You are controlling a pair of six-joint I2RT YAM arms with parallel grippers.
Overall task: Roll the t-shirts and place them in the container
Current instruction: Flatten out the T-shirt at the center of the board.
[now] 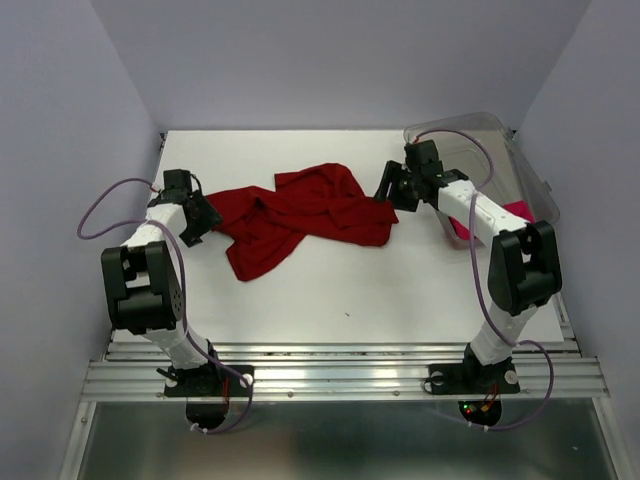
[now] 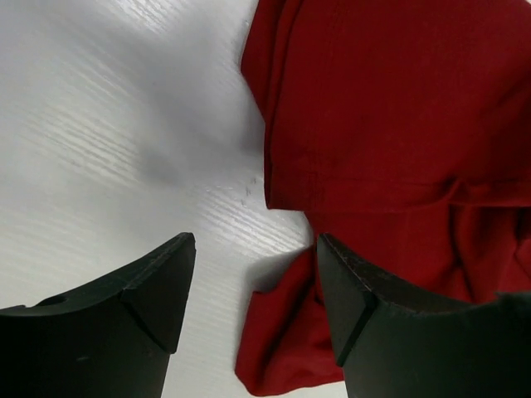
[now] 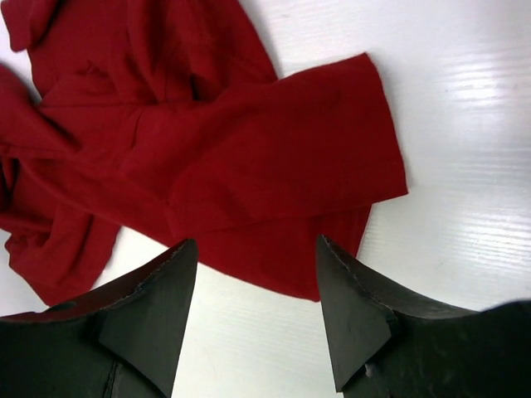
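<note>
The dark red t-shirt (image 1: 300, 218) lies crumpled in the middle of the white table. My left gripper (image 1: 203, 222) is open and empty at the shirt's left edge; in the left wrist view (image 2: 255, 265) a red cloth corner (image 2: 282, 332) lies between the jaws on the table. My right gripper (image 1: 388, 190) is open and empty at the shirt's right edge; in the right wrist view (image 3: 257, 269) the shirt's hem (image 3: 274, 182) lies just beyond the fingertips. The magenta-pink t-shirt (image 1: 515, 212) shows only as a strip in the bin, behind the right arm.
A clear plastic bin (image 1: 500, 145) stands at the table's far right corner. The white table (image 1: 350, 290) ends at a metal rail (image 1: 340, 375) by the arm bases. Grey walls close in the left, back and right.
</note>
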